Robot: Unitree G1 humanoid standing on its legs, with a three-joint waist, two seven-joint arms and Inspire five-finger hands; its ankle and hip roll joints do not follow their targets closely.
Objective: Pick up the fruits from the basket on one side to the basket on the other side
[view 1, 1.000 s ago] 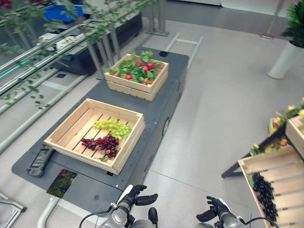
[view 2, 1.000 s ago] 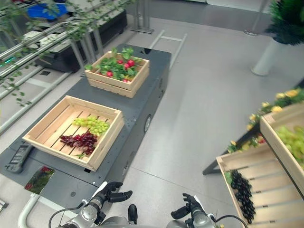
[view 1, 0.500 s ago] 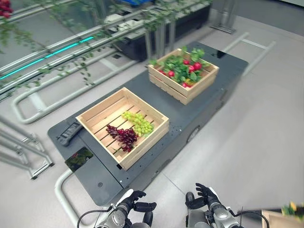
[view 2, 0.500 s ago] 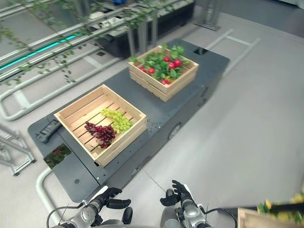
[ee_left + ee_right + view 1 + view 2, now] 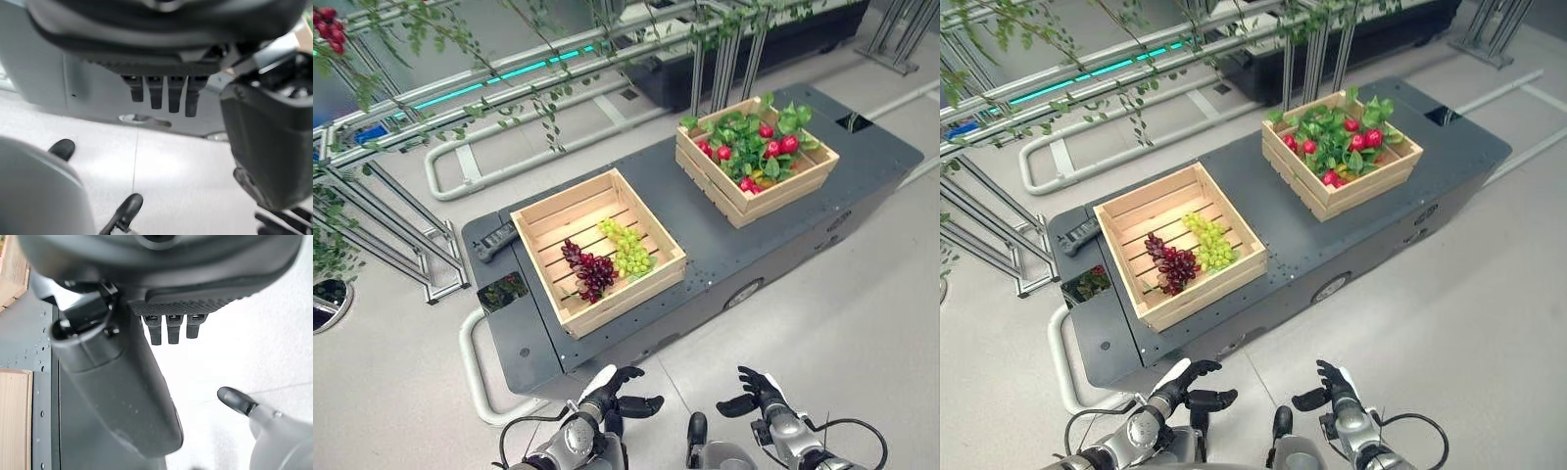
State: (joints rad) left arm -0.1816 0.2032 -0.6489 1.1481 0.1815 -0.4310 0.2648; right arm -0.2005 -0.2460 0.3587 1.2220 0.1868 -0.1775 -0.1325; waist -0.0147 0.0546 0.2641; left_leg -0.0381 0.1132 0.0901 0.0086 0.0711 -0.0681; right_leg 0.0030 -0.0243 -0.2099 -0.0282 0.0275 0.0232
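Hands first: my left hand point(image 5: 619, 390) and right hand point(image 5: 751, 390) hang empty with fingers loosely spread, short of the dark cart point(image 5: 724, 250). On the cart, the nearer wooden crate point(image 5: 597, 250) holds purple grapes point(image 5: 590, 272) beside green grapes point(image 5: 628, 249). Beyond it sits the leafy crate point(image 5: 756, 157) of red fruit point(image 5: 787, 144).

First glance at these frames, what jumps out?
Two wooden crates on a dark grey platform: the nearer crate holds purple grapes beside green grapes, while the farther crate is packed with green leaves and red fruits. The left hand and right hand hang open and empty near the view's bottom edge, short of the platform.
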